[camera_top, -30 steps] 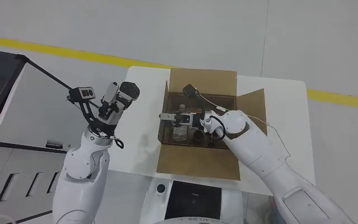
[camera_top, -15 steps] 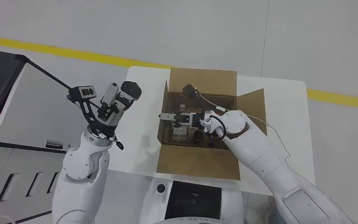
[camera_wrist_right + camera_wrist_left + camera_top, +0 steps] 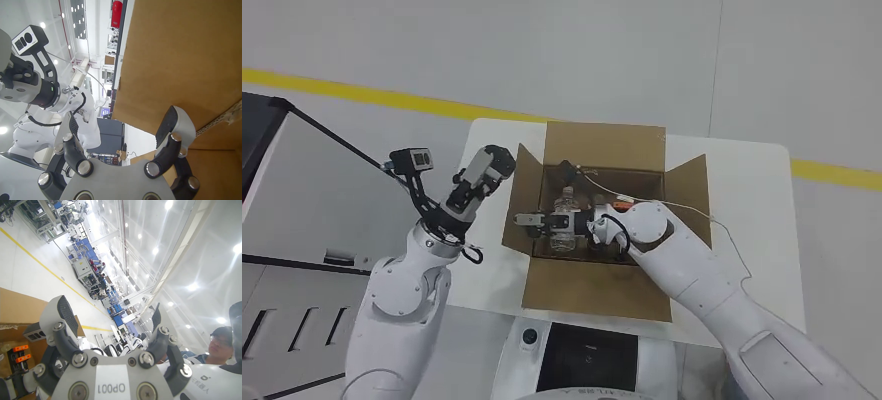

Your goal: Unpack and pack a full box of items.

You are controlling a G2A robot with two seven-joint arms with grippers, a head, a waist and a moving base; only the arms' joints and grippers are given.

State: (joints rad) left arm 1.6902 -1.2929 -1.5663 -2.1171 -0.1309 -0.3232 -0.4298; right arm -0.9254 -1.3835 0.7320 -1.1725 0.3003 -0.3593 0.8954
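- yellow tape line (image 3: 342,90) on the grey floor, far left, running on behind the table
- my left pincer (image 3: 498,160) hangs over the left part of the table, tipped upward, just beside the box's left flap; in the left wrist view its ridged black pads (image 3: 66,313) stand wide apart with nothing between them, ceiling lights beyond
- white rectangular table (image 3: 482,265); the box stands on its middle
- left flap (image 3: 514,195) of the open brown cardboard box (image 3: 592,288) leans outward toward my left pincer; cannot tell whether the two touch
- my right pincer (image 3: 524,218) reaches across the inside of the box from the right side, pointing at the left flap; fingers spread, holding nothing; in the right wrist view one dark pad (image 3: 165,123) sits in front of the flap's lower edge; contact there I cannot tell
- clear plastic bottle (image 3: 562,238) sits inside the box, left half, under my right pincer, showing on its far and near sides; upright or lying I cannot tell; dark small things next to it are too small to name
- far flap (image 3: 607,145) and near flap both folded open, lying out flat
- right flap (image 3: 692,190) opened outward over the table's right part
- thin white cable (image 3: 724,228) loops off my right arm, past the right flap
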